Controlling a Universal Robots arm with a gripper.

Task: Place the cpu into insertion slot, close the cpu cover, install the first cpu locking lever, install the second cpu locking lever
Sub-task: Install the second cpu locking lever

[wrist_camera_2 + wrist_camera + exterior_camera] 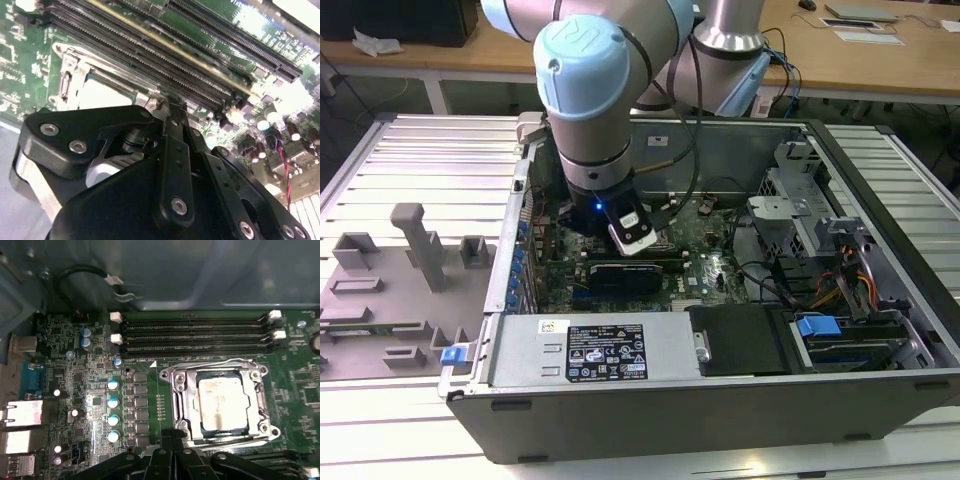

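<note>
My hand, fingertips pinched shut and empty, hovers at the six o'clock edge of the insertion slot; the cpu sits seated, the cpu cover closed over it.

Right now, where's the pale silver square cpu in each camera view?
First wrist view: the pale silver square cpu lies beside the long black memory slots.
Second wrist view: the cpu peeks out behind the black end effector.
Exterior view: beneath the arm's wrist.
Shared landmark: the memory slots.
</note>
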